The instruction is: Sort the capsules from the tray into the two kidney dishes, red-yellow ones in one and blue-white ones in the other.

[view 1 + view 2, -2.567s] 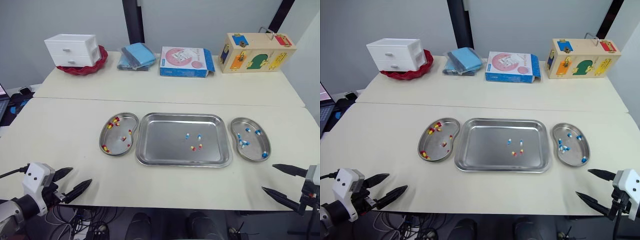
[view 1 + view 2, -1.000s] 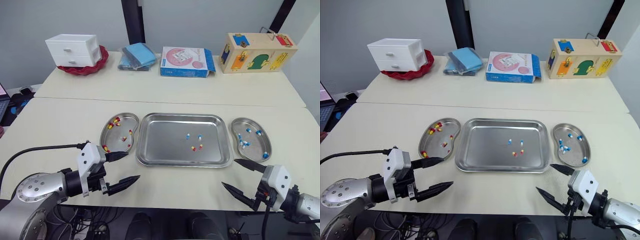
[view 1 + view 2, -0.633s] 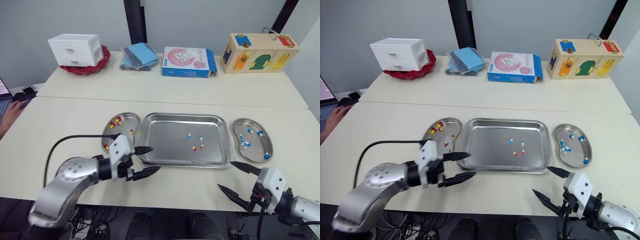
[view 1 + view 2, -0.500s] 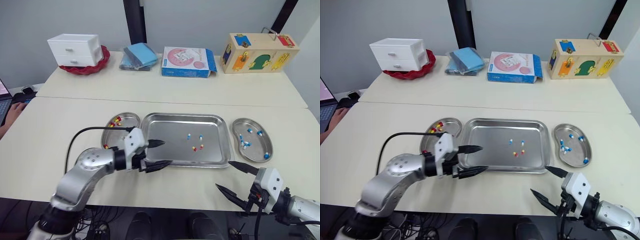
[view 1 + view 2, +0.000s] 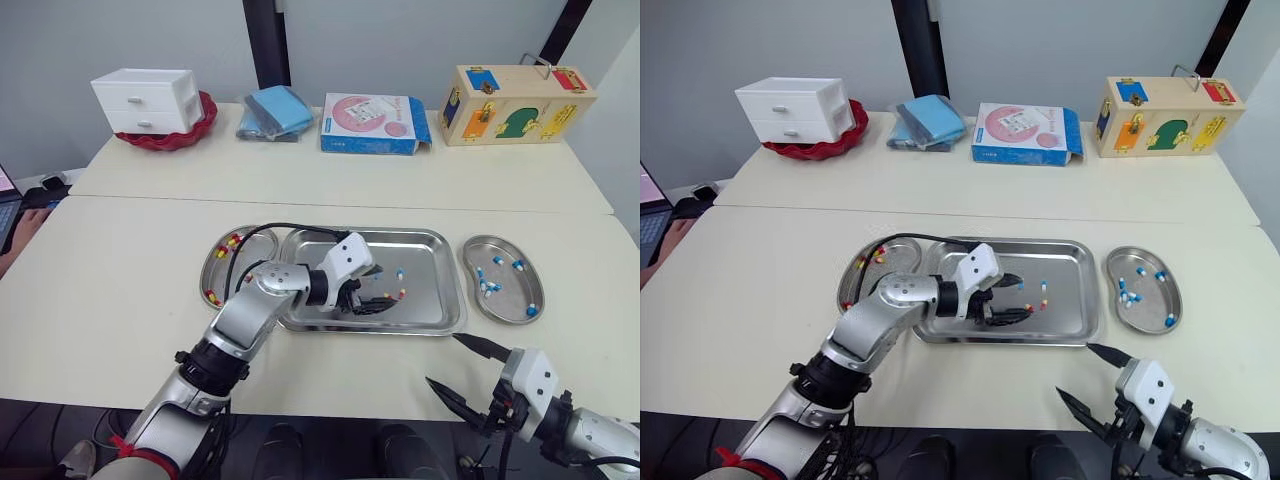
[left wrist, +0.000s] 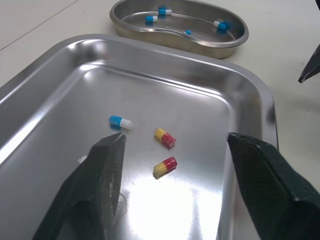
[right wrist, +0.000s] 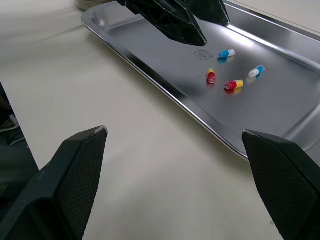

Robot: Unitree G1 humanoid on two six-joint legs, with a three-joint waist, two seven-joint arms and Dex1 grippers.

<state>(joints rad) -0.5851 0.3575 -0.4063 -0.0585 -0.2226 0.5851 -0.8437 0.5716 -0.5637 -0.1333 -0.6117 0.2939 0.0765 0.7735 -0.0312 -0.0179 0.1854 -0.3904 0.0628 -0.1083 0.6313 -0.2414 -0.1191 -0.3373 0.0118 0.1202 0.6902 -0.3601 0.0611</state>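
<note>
The steel tray point(image 5: 430, 258) lies mid-table with a few capsules left in it. In the left wrist view a blue-white capsule point(image 6: 120, 121) and two red-yellow capsules point(image 6: 165, 137) point(image 6: 165, 166) lie on its floor. My left gripper point(image 5: 384, 290) hovers low over them, open, with nothing between its fingers. The left kidney dish point(image 5: 228, 274) holds red-yellow capsules and the right kidney dish point(image 5: 505, 303) holds blue-white ones. My right gripper point(image 5: 456, 366) is open near the table's front edge, short of the tray's right front corner.
Along the back of the table stand a white drawer unit point(image 5: 144, 99) in a red bowl, folded blue cloth point(image 5: 274, 110), a pink-and-blue box point(image 5: 370, 122) and a wooden lock box point(image 5: 515, 104). A person's hand point(image 5: 678, 236) shows at the left edge.
My left gripper has swung from the table's front left across the left dish and into the tray, down to the capsules. The right gripper has moved left toward the tray's right front corner and stays open.
</note>
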